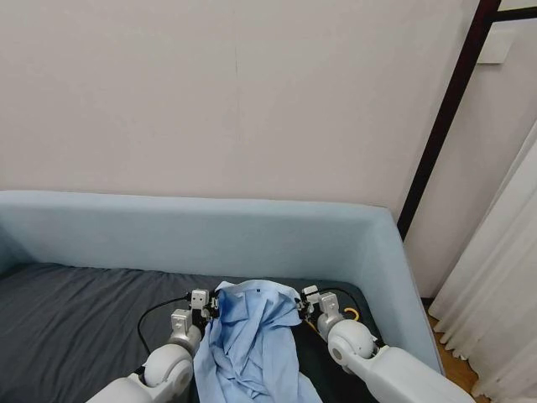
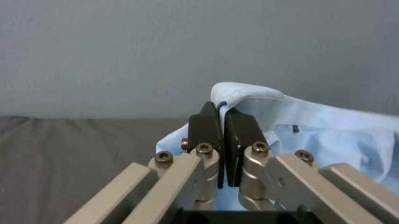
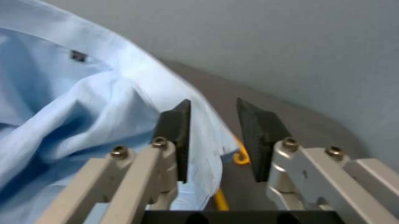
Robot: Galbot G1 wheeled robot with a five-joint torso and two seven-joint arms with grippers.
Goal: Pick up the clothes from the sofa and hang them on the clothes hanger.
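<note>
A light blue shirt (image 1: 252, 344) hangs crumpled above the dark grey seat of the sofa (image 1: 75, 327), between my two arms. My left gripper (image 1: 206, 304) is at the shirt's left collar edge. In the left wrist view the left gripper (image 2: 221, 126) is shut on a raised fold of the shirt (image 2: 311, 130). My right gripper (image 1: 307, 296) is at the shirt's right edge. In the right wrist view the right gripper (image 3: 215, 128) stands open, and the hem of the shirt (image 3: 93, 102) runs between its fingers.
The sofa's pale blue backrest (image 1: 210, 235) rises just behind the grippers, and its armrest (image 1: 403, 285) closes the right side. A yellow-orange object (image 1: 351, 315) lies on the seat by the right gripper. A dark post (image 1: 445, 117) and white curtain (image 1: 503, 302) stand at the right.
</note>
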